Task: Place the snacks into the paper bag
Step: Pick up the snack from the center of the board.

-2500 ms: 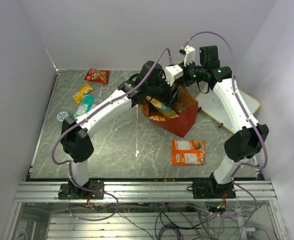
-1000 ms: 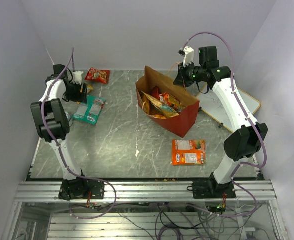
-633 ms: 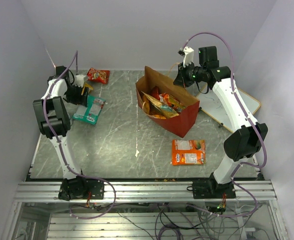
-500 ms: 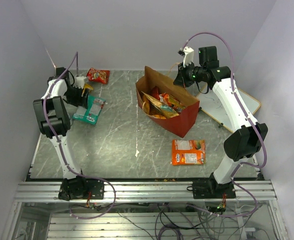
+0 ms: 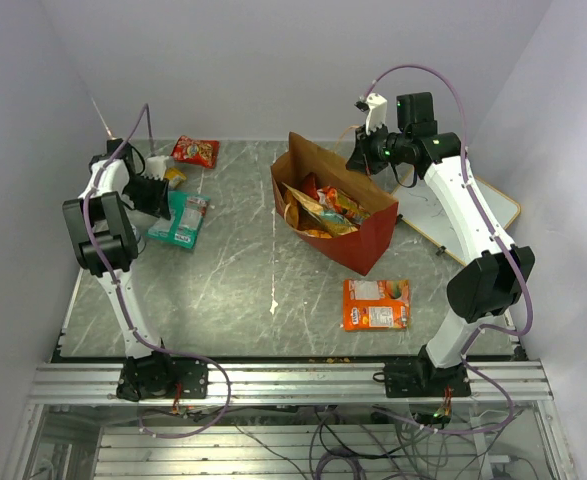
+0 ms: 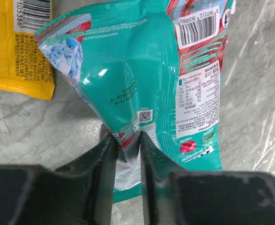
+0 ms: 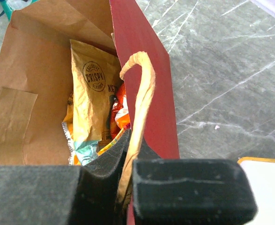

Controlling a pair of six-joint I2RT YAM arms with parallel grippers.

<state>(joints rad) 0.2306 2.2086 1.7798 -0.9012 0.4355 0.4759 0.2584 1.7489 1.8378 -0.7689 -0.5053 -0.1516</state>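
Note:
The red paper bag (image 5: 361, 238) stands open at the table's middle back, with several snacks (image 5: 319, 211) inside it. My right gripper (image 5: 365, 155) is shut on the bag's far rim and tan handle (image 7: 142, 89); a gold chip bag (image 7: 92, 98) shows inside. At the far left, my left gripper (image 5: 159, 192) is shut on the edge of a teal packet (image 6: 137, 70) that lies on the table and puckers up between the fingers (image 6: 108, 152). Beside it lies a yellow packet (image 6: 20, 42). A small red packet (image 5: 194, 151) is at the back, and an orange flat pack (image 5: 376, 303) sits in front of the bag.
A white board (image 5: 478, 215) with scribbles lies at the right edge, behind the right arm. The left wall stands close to the left arm. Open marble tabletop (image 5: 243, 290) stretches between the teal packet and the bag.
The left arm swung from the bag to the far left, came down on the teal packet, and its jaws have just closed on the packet's edge. The right arm has not moved.

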